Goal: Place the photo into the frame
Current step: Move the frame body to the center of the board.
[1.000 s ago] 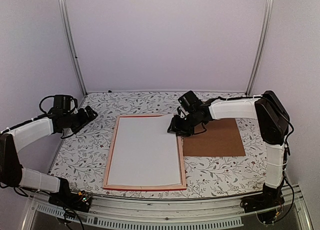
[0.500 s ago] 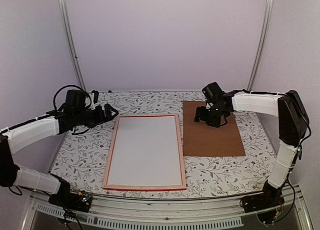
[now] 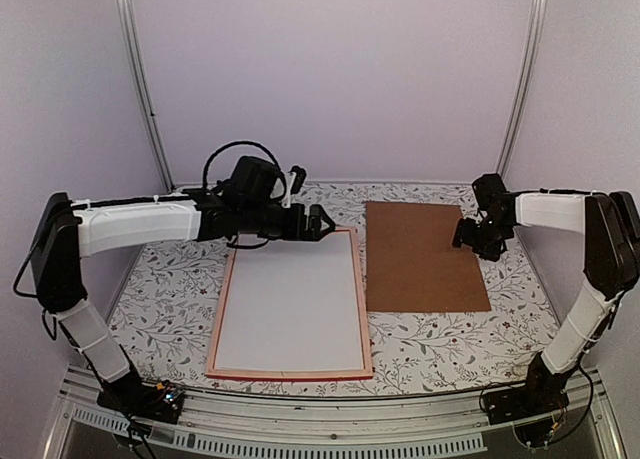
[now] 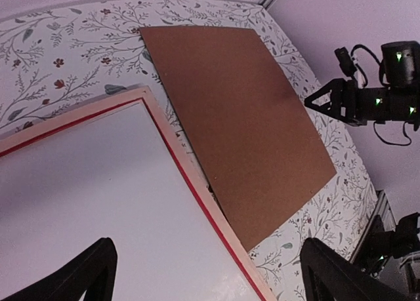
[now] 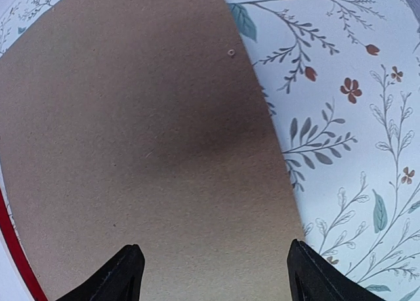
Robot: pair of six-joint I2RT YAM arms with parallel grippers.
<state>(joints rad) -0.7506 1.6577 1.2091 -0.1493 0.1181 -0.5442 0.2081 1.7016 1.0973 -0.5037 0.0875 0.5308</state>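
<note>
The frame point(image 3: 290, 375) lies flat in mid-table with its pale wood back up and a thin red edge showing. Inside it rests the photo point(image 3: 290, 304), plain white back up. My left gripper point(image 3: 322, 222) hovers open over the frame's far right corner with nothing between its fingers. In the left wrist view the photo point(image 4: 85, 202), the frame's rail point(image 4: 190, 176) and the left gripper point(image 4: 210, 281) show. My right gripper point(image 3: 465, 237) stands open and empty above the right part of the brown backing board point(image 3: 420, 264). The right wrist view shows the right gripper point(image 5: 213, 281) over that board point(image 5: 144, 150).
The brown backing board lies directly right of the frame, almost touching it. Flowered tablecloth point(image 3: 160, 309) surrounds both. White walls close the back and sides, with upright metal posts point(image 3: 140, 89) at the far corners. A metal rail point(image 3: 330, 419) runs along the near edge.
My right gripper let go of the photo's far right corner, opened and pulled away rightward over the board. The photo dropped flat into the frame. My left arm swung right to the frame's far right corner.
</note>
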